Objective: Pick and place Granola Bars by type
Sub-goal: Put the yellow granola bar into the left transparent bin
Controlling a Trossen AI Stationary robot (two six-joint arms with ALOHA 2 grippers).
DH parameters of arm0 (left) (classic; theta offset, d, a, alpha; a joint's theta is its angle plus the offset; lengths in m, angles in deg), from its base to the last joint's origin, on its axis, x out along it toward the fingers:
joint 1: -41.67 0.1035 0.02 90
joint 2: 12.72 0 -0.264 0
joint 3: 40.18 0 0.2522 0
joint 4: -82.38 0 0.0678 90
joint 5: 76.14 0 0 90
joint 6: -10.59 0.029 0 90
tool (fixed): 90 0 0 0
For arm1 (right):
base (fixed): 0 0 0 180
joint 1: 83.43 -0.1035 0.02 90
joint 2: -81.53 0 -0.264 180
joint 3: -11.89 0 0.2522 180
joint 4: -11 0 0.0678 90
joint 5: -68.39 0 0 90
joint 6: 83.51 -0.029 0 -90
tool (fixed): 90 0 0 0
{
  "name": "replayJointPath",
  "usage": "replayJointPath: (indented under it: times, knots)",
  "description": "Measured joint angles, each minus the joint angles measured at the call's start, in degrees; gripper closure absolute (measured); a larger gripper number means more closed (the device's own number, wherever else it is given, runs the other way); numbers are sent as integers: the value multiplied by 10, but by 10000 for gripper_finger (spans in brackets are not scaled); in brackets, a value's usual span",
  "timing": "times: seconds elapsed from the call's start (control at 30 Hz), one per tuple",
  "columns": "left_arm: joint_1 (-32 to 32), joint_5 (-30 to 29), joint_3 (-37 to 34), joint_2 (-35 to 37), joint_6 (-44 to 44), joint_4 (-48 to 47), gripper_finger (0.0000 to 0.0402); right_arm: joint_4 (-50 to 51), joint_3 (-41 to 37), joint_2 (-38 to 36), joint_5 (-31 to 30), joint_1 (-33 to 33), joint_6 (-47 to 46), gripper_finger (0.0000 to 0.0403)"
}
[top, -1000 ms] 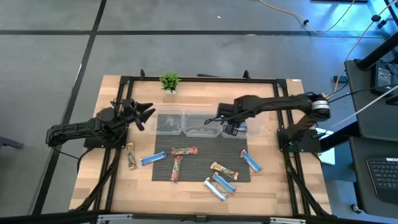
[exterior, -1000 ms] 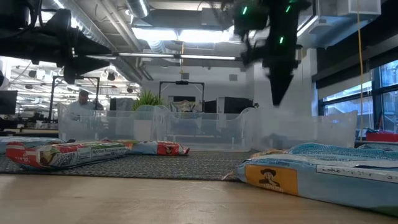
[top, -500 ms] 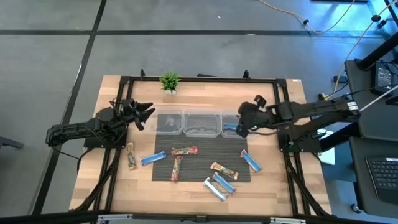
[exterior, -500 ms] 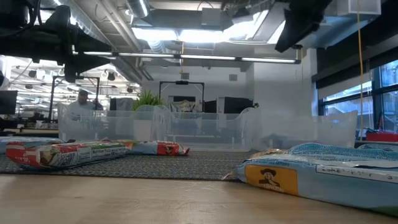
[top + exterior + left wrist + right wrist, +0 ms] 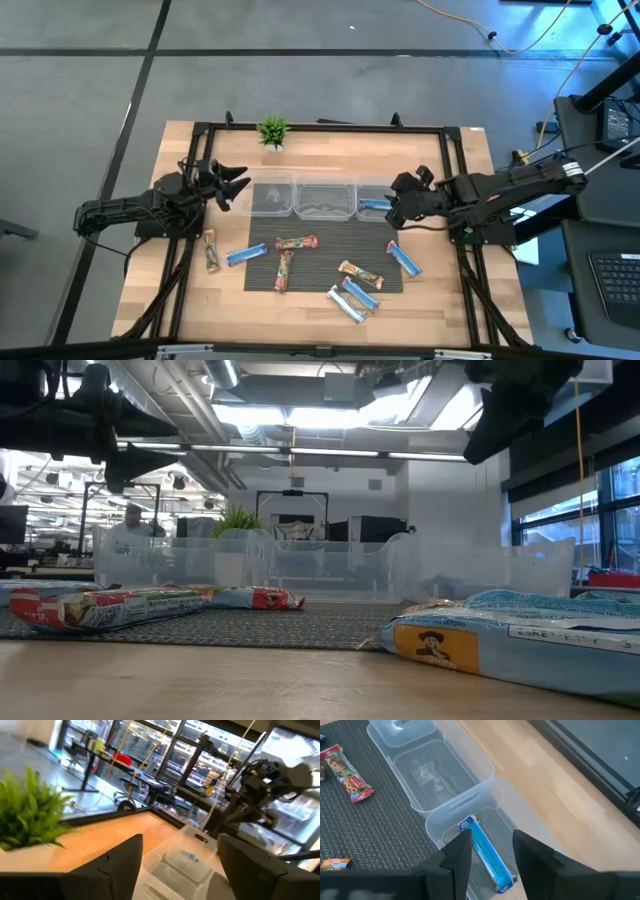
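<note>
Three clear bins stand in a row at the far edge of a dark mat; the right bin [image 5: 375,203] holds one blue bar [image 5: 487,854], lying flat on its floor. Other bars lie flat on the mat and the wood: red-brown ones [image 5: 296,243] [image 5: 283,270] [image 5: 210,250] [image 5: 360,272], blue ones [image 5: 246,254] [image 5: 404,260] [image 5: 361,295], and a silvery one [image 5: 347,305]. My right gripper [image 5: 492,845] is open and hovers above the right bin's right end [image 5: 397,203], touching nothing. My left gripper [image 5: 228,183] waits open, raised left of the left bin [image 5: 270,197].
A small potted plant [image 5: 272,131] stands at the far edge behind the bins. A black frame [image 5: 320,127] borders the tabletop. Bare wood lies near the mat's front [image 5: 300,315] and right of the bins [image 5: 430,170]. In the low view a blue bar [image 5: 500,640] lies close to the camera.
My right gripper has risen from the right bin, where it pointed down, and drawn back toward the table's right edge. The blue bar now shows lying in that bin.
</note>
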Motion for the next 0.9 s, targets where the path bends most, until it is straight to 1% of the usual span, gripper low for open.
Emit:
replayJointPath:
  times: [0.1,0.2,0.3,0.4,0.53,0.67,0.77,0.9]
  knots:
    - [0,12,0,0,-49,3,151,-5,0,0,0,0,0,256]
    - [2,5,1,0,-54,37,151,-4,0,0,0,0,1,256]
    - [1,11,37,-13,-20,42,151,-5,0,0,-2,0,13,256]
    - [-5,5,108,-58,35,-1,151,-7,0,0,-20,0,16,256]
    - [-17,1,240,-172,92,-121,151,-7,0,0,-30,1,17,256]
    - [-36,31,392,-314,106,-303,151,-6,0,0,-30,1,18,256]
    - [-57,52,508,-423,80,-474,151,-6,0,0,-30,1,18,256]
    - [-91,77,626,-559,-8,-695,151,-6,0,0,-30,1,18,256]
